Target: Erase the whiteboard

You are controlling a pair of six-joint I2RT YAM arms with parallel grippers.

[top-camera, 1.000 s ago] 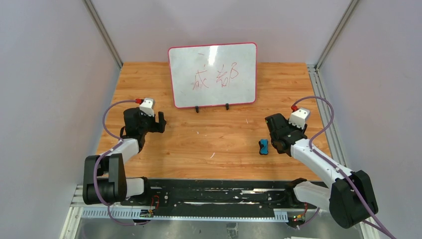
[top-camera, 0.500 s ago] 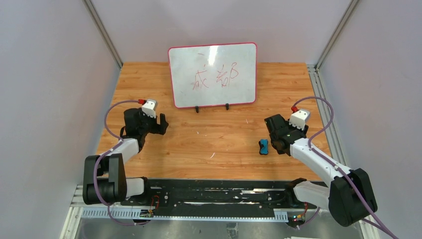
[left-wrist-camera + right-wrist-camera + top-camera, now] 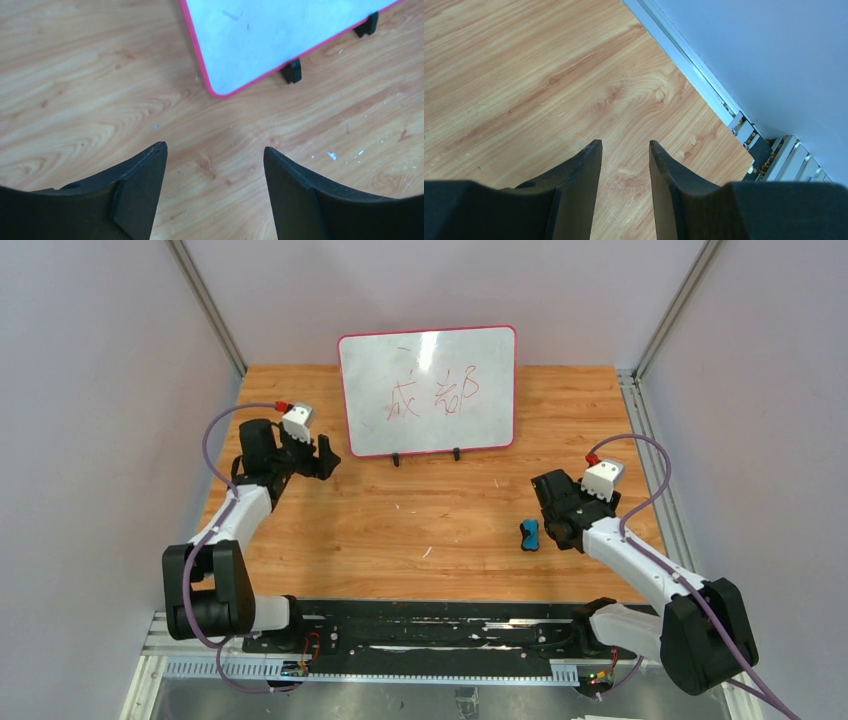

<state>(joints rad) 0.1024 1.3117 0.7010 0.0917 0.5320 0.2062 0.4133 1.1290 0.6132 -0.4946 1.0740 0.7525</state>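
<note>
The whiteboard stands upright at the back middle of the wooden table, red-framed, on two black feet, with red handwritten characters on it. Its lower left corner shows in the left wrist view. My left gripper is open and empty, just left of that corner; its jaws stand wide apart over bare wood. A small blue-and-black eraser lies on the table just left of my right gripper's body. My right gripper is open with a narrow gap and holds nothing. The eraser is out of the right wrist view.
An aluminium rail runs along the table's right edge under the grey wall and also shows in the right wrist view. Grey walls close in both sides and the back. Small white specks lie on the wood.
My left gripper has moved away from me and slightly right, toward the whiteboard's lower left corner. The right arm, the eraser and the whiteboard have not visibly moved.
</note>
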